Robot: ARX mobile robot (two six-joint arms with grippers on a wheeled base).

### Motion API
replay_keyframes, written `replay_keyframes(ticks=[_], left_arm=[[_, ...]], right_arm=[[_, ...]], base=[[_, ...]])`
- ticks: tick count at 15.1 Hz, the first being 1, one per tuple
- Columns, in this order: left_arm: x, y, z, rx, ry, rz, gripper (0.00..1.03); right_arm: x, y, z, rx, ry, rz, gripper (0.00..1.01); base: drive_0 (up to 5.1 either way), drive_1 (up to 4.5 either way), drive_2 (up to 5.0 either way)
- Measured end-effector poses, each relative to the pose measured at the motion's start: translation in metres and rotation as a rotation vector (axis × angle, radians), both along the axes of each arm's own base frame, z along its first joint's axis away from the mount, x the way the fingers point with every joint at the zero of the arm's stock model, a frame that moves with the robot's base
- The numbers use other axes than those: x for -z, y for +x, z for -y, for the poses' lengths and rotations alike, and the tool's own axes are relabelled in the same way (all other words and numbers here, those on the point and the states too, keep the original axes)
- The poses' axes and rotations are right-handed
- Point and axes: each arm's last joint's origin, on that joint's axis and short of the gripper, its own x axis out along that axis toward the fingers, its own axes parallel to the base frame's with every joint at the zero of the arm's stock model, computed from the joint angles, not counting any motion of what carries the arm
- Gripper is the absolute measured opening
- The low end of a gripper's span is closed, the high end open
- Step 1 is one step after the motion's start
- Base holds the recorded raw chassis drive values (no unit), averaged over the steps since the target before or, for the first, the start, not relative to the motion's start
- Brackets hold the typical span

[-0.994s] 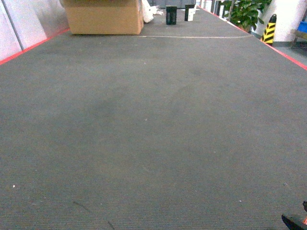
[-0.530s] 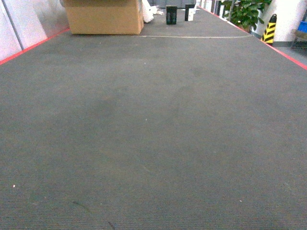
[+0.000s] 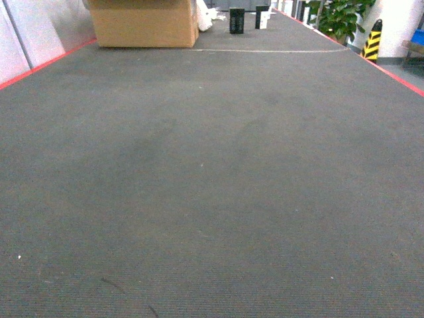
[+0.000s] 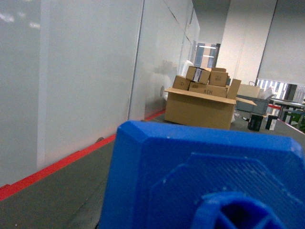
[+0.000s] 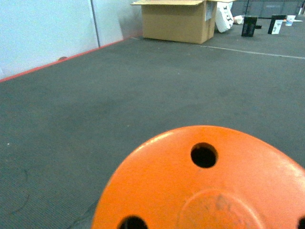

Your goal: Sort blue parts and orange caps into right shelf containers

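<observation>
Grey, ribbed matting covered the long table (image 3: 212, 199), edged in red along both sides. No fingers of either gripper showed in any view, so I could not tell how they stood. Close against the right wrist camera sat an orange cap (image 5: 200, 186), its rounded face pierced by small dark holes, filling the lower part of that view; whether it was held I could not tell. Close against the left wrist camera sat a blue part (image 4: 200, 176), an angular plastic piece with a finely ridged surface and a raised hub at its lower edge. Beyond these, at the table's far end, stood an open cardboard box (image 3: 142, 23), with smaller cartons (image 4: 205, 78) piled in it. Two small dark containers (image 3: 236, 20) stood to its right. White wall panels (image 4: 71, 71) ran along the left side, and a potted plant (image 3: 341, 16) and a yellow-and-black striped post (image 3: 372, 40) stood off the right edge.
</observation>
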Motion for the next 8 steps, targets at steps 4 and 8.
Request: replay_keyframes(ticks=[4, 8], left_arm=[[0.0, 0.0, 0.0, 0.0, 0.0, 0.0, 0.47], [0.0, 0.0, 0.0, 0.0, 0.0, 0.0, 0.47]], right_arm=[[-0.014, -0.014, 0.011, -0.005, 0.028, 0.007, 0.43], [-0.023, -0.023, 0.019, -0.014, 0.038, 0.011, 0.43]], base=[[0.0, 0.0, 0.0], [0.0, 0.0, 0.0]])
